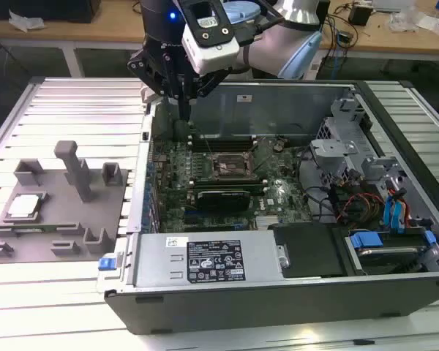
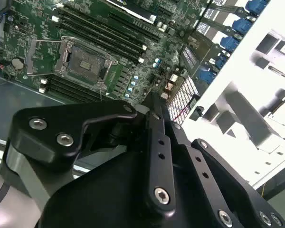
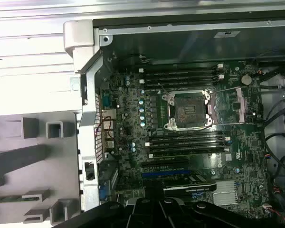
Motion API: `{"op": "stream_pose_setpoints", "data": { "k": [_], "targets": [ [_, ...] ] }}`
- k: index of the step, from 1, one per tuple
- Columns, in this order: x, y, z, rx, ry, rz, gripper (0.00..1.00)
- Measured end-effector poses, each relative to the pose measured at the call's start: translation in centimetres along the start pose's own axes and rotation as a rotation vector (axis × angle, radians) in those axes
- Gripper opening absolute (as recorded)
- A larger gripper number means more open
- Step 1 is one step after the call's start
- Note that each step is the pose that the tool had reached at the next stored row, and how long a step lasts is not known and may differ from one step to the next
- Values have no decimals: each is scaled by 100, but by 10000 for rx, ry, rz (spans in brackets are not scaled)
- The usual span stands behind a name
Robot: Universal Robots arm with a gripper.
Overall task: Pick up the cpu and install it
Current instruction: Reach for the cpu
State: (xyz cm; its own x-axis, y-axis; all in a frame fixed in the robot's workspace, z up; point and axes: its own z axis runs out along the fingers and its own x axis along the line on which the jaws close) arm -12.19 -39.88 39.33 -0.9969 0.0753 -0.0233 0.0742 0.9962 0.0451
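grey fixture block (image 1: 58,212) on the slatted bench (image 1: 73,110) has the cpu (image 1: 25,207) lying flat in a recess, silver top up, well away from the fingers toward the exterior view's left. can't really make out what the little strip parts along the fixture's near edge are

next over is the open PC case (image 1: 278,307) with the green motherboard (image 1: 278,194) inside. its socket (image 1: 230,167) is empty with the metal frame swung open, a bit toward the exterior view's right of the fingers and lower down. the case's far end is cut off at the exterior view's right edge

fingers (image 1: 184,115) point straight down over the case's back corner, pinched together with nothing in them. the arm (image 1: 293,36) behind runs out of the top of the exterior view
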Motion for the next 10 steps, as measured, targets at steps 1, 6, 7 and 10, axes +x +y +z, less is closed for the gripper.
{"op": "stream_pose_setpoints", "data": {
  "k": [1,6,7,10],
  "targets": [
    [0,0,0,0,0,0,11],
    [0,0,0,0,0,0,11],
    [0,0,0,0,0,0,11],
    [0,0,0,0,0,0,11]
  ]
}}
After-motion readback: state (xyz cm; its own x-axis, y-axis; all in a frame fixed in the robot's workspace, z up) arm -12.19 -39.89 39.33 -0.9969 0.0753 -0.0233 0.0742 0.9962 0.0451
